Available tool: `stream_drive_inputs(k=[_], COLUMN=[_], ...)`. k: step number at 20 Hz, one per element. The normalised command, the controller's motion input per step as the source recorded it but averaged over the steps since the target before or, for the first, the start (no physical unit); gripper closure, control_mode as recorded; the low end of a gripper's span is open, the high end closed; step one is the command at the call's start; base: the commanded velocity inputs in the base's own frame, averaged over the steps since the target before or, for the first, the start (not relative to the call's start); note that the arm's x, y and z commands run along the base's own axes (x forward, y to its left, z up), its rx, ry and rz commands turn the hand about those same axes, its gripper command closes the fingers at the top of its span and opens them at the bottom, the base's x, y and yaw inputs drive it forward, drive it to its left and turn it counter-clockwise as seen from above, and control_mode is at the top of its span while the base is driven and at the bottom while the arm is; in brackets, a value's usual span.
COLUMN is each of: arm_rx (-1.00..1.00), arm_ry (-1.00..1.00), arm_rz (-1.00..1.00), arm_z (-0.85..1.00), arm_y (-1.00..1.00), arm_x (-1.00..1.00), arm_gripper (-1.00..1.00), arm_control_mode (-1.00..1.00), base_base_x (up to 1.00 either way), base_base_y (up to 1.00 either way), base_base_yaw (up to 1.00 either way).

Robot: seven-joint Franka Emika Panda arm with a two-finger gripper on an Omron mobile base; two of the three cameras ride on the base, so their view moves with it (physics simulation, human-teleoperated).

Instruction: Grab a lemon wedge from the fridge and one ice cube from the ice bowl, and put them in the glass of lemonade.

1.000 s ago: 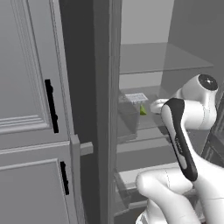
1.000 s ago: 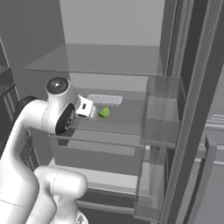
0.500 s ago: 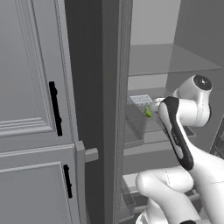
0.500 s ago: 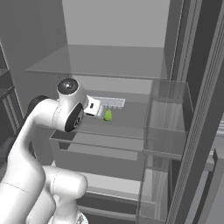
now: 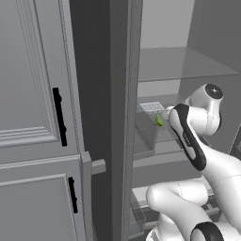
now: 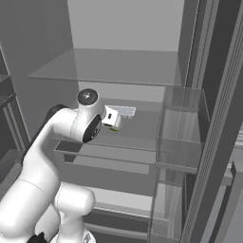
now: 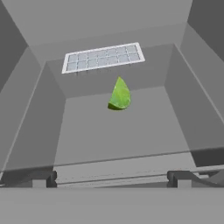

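Observation:
The fridge (image 5: 120, 117) stands open. A small yellow-green lemon wedge (image 7: 119, 94) sits point-up on a glass shelf (image 7: 118, 135) inside it, also seen as the green wedge (image 5: 159, 121) just left of my hand. My gripper (image 7: 113, 177) is open, level with the shelf's front edge. Its fingertips (image 7: 43, 177) stand wide apart, and the wedge lies ahead of them, a short way off and untouched. From the right, the hand (image 6: 111, 118) covers most of the wedge. The ice bowl and the glass of lemonade are out of view.
A flat white gridded tray (image 7: 103, 57) lies behind the wedge near the back wall. Clear door bins (image 6: 182, 137) hang on the right. Another glass shelf (image 6: 109, 66) spans above. Light grey cabinets with black handles (image 5: 59, 117) stand to the fridge's left.
My hand has moved forward into the fridge toward the wedge, which it now partly hides in the right base view. The base views have shifted slightly. The jaws stayed open.

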Motion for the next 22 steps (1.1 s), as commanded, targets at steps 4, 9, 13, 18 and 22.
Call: stream_drive_inputs(k=[4,9,13,18,22], arm_rx=[0.0,0.0,0.0,0.0,0.0], arm_ry=[-0.06,0.02,0.1,0.03,0.0], arm_rz=[-0.03,-0.08,-0.04,-0.01,-0.02], arm_z=[-0.04,-0.14,-0.58,-0.6,-0.26], arm_y=[0.02,0.08,0.0,0.0,0.0], arm_x=[0.41,0.62,0.49,0.47,0.63], arm_gripper=[-1.0,-1.0,-1.0,-1.0,-1.0], arm_control_mode=[-1.0,-1.0,-1.0,-1.0,-1.0], base_base_x=[0.0,0.0,0.0,0.0,0.0], base_base_y=[0.0,0.0,0.0,0.0,0.0], base_base_yaw=[0.0,0.0,0.0,0.0,0.0])
